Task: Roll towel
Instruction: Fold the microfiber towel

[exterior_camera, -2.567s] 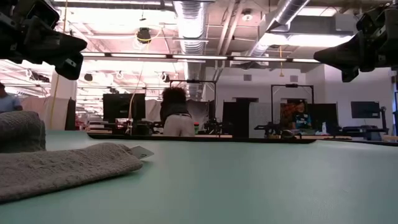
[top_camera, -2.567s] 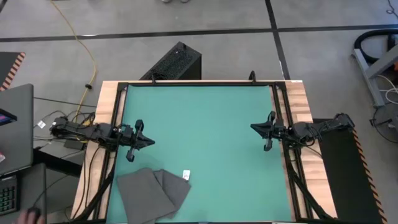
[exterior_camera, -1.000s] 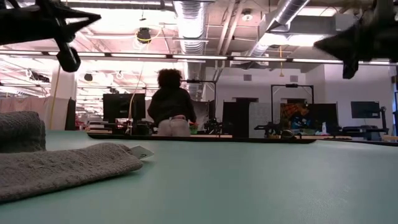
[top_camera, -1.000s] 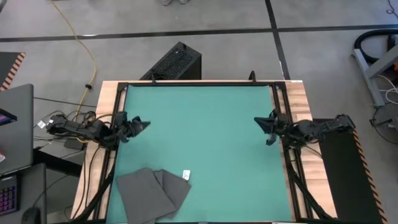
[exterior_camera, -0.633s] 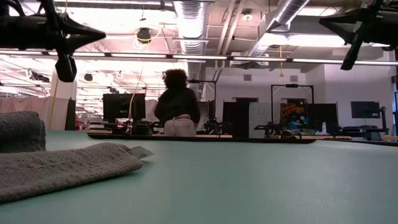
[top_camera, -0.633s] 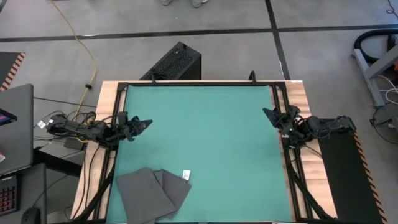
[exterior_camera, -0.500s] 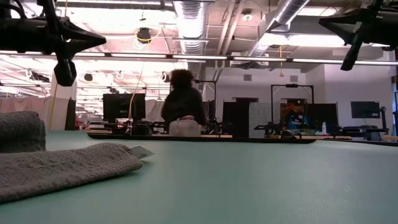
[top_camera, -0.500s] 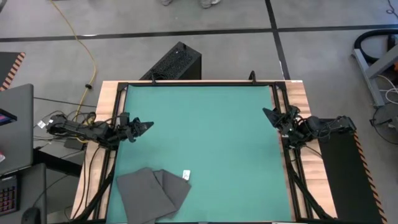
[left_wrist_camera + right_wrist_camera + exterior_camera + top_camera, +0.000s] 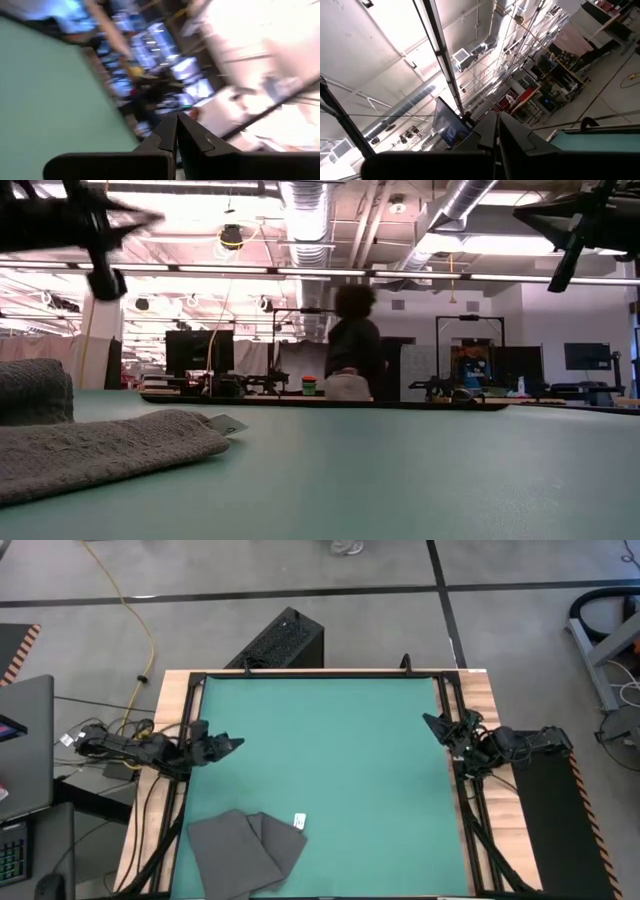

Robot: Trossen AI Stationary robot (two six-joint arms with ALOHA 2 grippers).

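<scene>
The towel [image 9: 245, 850], a dark grey cloth folded over itself in overlapping layers, lies flat on the green mat [image 9: 330, 760] at its near left corner. Its small white tag [image 9: 299, 821] sticks out at its right edge. In the low view the towel [image 9: 100, 450] fills the near left, with its tag [image 9: 228, 423] at the tip. My left gripper [image 9: 235, 741] hangs shut over the mat's left edge, well clear of the towel. My right gripper [image 9: 428, 721] hangs shut over the mat's right edge. Both wrist views show the fingertips together [image 9: 176, 122] [image 9: 497, 120].
Black frame rails [image 9: 190, 710] and wooden borders [image 9: 480, 700] run along the mat's sides. A black box [image 9: 280, 640] stands on the floor beyond the far edge. A person [image 9: 352, 345] walks in the room behind the table.
My right gripper has drawn back toward the table's right edge, risen a little, and rolled and tipped upward. My left gripper has rolled and risen a little. The towel has not moved. The person in the background has walked to the right.
</scene>
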